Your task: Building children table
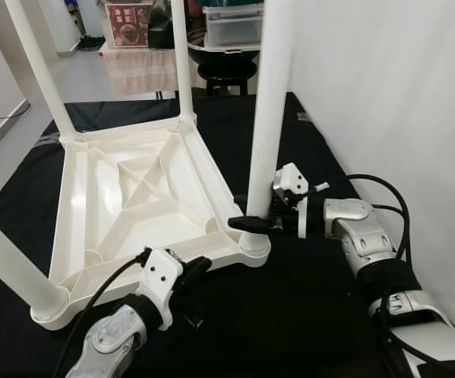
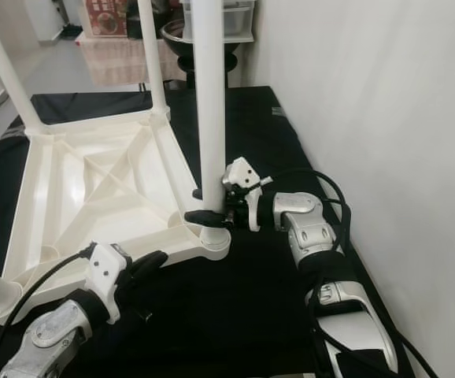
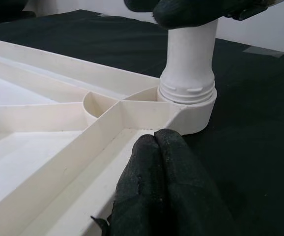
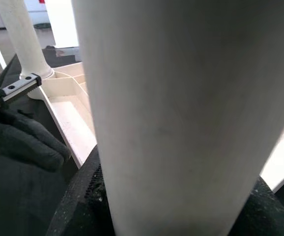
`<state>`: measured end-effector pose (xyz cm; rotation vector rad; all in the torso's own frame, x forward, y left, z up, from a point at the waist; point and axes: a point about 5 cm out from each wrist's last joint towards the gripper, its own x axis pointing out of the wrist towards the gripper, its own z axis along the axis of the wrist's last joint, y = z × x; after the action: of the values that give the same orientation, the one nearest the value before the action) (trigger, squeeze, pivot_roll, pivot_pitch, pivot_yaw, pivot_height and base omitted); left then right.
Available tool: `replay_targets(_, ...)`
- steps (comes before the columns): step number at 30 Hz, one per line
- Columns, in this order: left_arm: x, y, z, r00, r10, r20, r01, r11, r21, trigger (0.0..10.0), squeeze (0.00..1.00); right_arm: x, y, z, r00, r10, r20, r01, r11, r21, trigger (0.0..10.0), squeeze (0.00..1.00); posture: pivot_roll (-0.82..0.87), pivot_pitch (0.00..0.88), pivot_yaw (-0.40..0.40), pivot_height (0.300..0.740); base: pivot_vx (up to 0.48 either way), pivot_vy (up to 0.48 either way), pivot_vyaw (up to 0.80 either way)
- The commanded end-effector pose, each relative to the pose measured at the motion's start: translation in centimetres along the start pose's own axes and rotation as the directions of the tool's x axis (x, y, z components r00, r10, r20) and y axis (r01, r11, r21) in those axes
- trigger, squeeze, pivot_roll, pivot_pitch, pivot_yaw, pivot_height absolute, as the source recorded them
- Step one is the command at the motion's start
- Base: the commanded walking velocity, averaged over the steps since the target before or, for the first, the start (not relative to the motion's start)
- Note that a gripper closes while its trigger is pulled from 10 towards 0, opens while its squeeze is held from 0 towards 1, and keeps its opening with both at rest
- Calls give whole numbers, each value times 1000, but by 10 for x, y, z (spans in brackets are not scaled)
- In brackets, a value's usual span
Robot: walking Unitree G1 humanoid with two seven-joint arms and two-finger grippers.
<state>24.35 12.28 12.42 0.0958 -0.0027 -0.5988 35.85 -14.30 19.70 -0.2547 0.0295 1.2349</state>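
A white plastic children's table (image 1: 125, 197) lies upside down on a black mat, its ribbed underside up. White legs stand in its corners. The near-right leg (image 1: 268, 110) stands upright in its corner socket (image 1: 253, 246), with screw threads showing just above the socket (image 3: 188, 91). My right gripper (image 1: 257, 223) is shut on this leg low down, just above the socket. My left gripper (image 1: 192, 276) is shut, fingers (image 3: 164, 191) pressed together, and rests against the table's near rim, a little left of that socket.
A white wall (image 1: 385, 94) runs close along the right side of the mat. Behind the table stand a cloth-covered stand (image 1: 145, 67), a black stool (image 1: 227, 71) and plastic bins (image 1: 234, 24). Black mat (image 1: 290, 315) lies in front of the table.
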Motion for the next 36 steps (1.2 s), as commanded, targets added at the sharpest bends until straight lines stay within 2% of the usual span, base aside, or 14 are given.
replay_targets(1,-2,-1,-2,1000,-2,-6,2,1000,-14,10000,0,-8,0,-4,1000,-28,-3,28,999,-19,0,0,-60,108,-18,740,0,0,0)
replay_targets(4,-2,-1,-2,1000,-2,-4,2,1000,-16,10000,0,-13,0,-8,998,-66,-14,66,997,-34,0,0,-67,115,-13,740,0,0,0)
replay_targets(7,-3,0,-1,1000,-2,-1,2,1000,-18,10000,0,-22,3,-17,976,-217,-29,216,975,-47,0,0,-77,128,-12,740,0,0,0)
replay_targets(8,-4,1,-1,1000,-2,1,2,1000,-21,10000,0,-22,17,-24,936,-351,-16,351,937,-4,0,0,-88,136,-12,740,0,0,0)
replay_targets(10,-5,1,0,1000,-2,2,2,1000,-22,10000,0,-22,21,-26,925,-379,-14,379,926,8,0,0,-88,136,-12,740,0,0,0)
replay_targets(11,-5,3,0,1000,-2,1,2,1000,-20,10000,0,-11,34,-37,844,-532,-62,536,842,67,0,0,-85,143,0,740,0,0,0)
replay_targets(13,-5,3,0,1000,-2,1,2,1000,-20,10000,0,-11,34,-37,844,-532,-62,536,842,67,0,0,-85,143,0,740,0,0,0)
replay_targets(14,-6,5,0,1000,-4,-4,4,1000,-11,10000,0,21,79,-45,802,-588,-108,597,794,112,0,0,-82,144,18,740,0,0,0)
replay_targets(23,-6,10,-1,1000,0,-9,0,1000,4,10000,0,23,67,-43,775,-622,-111,631,769,104,431,0,-89,127,12,740,0,0,0)
replay_targets(24,-6,11,-1,1000,8,-9,-7,1000,10,10000,0,25,66,-39,786,-611,-94,619,773,139,10000,0,-83,120,16,740,0,0,0)
replay_targets(26,-5,11,-1,1000,12,-9,-12,1000,13,10000,0,27,66,-36,802,-592,-76,596,786,165,10000,0,-81,118,17,740,0,0,0)
replay_targets(27,-5,11,-1,1000,11,-11,-11,1000,16,10000,0,29,66,-30,851,-523,-49,523,835,169,10000,1000,-77,113,17,740,0,0,0)
replay_targets(30,-3,10,-2,1000,4,-16,-4,1000,17,10000,0,30,68,-19,923,-385,-24,386,917,99,10000,1000,-76,104,21,740,0,0,0)
replay_targets(36,0,8,-3,1000,-10,-17,10,1000,16,10000,0,15,41,8,980,-183,79,186,982,-29,10000,1000,-73,95,14,740,0,0,0)
